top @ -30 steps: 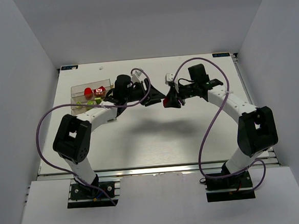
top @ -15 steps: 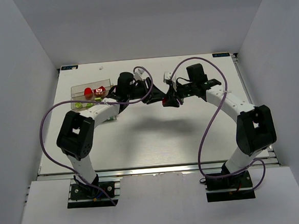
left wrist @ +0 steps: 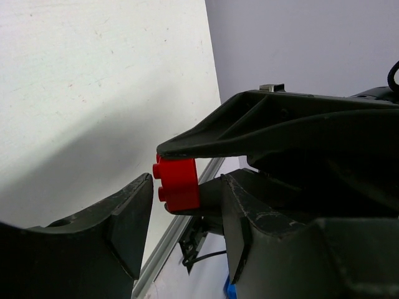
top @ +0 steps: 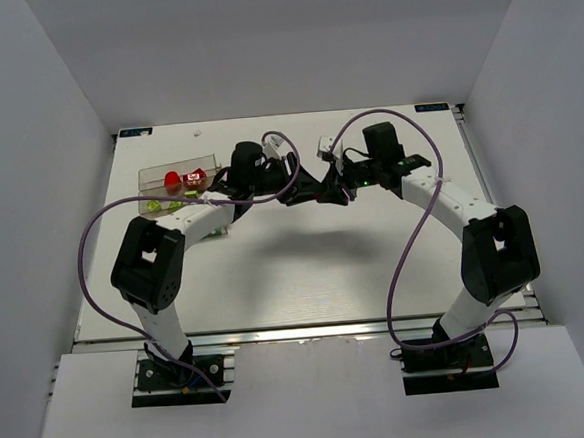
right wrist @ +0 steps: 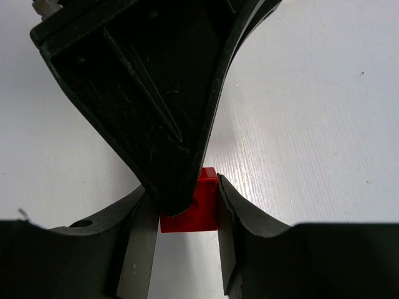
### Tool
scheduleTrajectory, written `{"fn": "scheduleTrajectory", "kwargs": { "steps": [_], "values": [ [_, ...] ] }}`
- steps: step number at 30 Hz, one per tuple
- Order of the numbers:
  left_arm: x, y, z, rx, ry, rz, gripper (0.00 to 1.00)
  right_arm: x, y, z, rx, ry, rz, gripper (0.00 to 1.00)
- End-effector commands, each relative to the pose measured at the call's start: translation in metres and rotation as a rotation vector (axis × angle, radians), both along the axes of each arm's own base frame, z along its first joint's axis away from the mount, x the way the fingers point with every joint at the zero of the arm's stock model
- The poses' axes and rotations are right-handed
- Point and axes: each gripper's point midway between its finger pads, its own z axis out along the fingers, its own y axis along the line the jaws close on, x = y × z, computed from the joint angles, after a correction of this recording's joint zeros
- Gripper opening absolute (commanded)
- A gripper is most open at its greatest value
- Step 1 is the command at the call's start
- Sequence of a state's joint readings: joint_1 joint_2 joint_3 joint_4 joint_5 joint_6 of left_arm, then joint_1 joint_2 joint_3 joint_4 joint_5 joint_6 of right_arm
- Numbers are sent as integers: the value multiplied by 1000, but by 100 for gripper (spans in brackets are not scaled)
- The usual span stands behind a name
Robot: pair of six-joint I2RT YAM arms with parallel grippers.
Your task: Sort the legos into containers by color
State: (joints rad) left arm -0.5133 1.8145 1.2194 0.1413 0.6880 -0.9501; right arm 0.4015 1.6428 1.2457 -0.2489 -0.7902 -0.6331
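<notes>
White tabletop (top: 305,268), pale grey walls (top: 46,146) on three sides. Meeting nose to nose over the far-middle of the table: left gripper (top: 303,189) and right gripper (right wrist: 182,198). Pinched in the right claw: red brick (right wrist: 190,212), one of the legos, a pad pressed flat on each opposite face, jaws roughly half closed, no gap either side. Held clear of the tabletop, studs pointing sideways per left wrist view. Around that same brick: left claw, jaws partly open, straddling it crosswise to the right one. Visible daylight between the studs and one left finger (left wrist: 128,218); other left finger (left wrist: 249,230) close beside the brick, contact hard to call behind the right claw's finger. No clamp on the left side, just bracketing. In right wrist view, one left finger lying across the brick's upper left corner, covering part of it. From overhead, brick almost fully hidden between the two black claws. Over at far left of table: clear tray (top: 145,189), the containers. Red pieces (top: 172,179) in its far compartment, lime ones (top: 154,205) in the nearer one. Well apart from both claws, left forearm passing just beside the near right corner. Purple cables (top: 84,254) looping off both arms.
</notes>
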Motion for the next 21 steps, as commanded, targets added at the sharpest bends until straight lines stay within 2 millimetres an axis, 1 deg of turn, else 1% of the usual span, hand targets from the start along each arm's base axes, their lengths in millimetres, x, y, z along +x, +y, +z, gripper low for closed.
{"fn": "scheduleTrajectory", "kwargs": {
  "steps": [1, 6, 10, 11, 13, 14, 17, 21],
  "values": [
    [-8, -7, 13, -16, -22, -44, 57, 17, 7, 31, 48, -105, -18, 2],
    [-10, -7, 12, -12, -19, -50, 56, 18, 8, 34, 53, -104, -25, 2],
    [-10, -10, 11, -15, -16, -58, 50, 16, 9, 35, 62, -90, -22, 2],
    [-10, -10, 12, -19, -18, -62, 45, 15, 9, 35, 65, -89, -19, 2],
    [-10, -11, 11, -19, -15, -66, 40, 15, 10, 34, 65, -88, -22, 4],
    [-10, -12, 12, -21, -17, -69, 35, 15, 10, 34, 64, -87, -25, 4],
    [-11, -12, 11, -19, -12, -72, 27, 17, 9, 33, 59, -90, -32, 9],
    [-11, -12, 13, -16, -20, -80, 10, 19, 8, 31, 50, -94, -42, 22]
  ]
}}
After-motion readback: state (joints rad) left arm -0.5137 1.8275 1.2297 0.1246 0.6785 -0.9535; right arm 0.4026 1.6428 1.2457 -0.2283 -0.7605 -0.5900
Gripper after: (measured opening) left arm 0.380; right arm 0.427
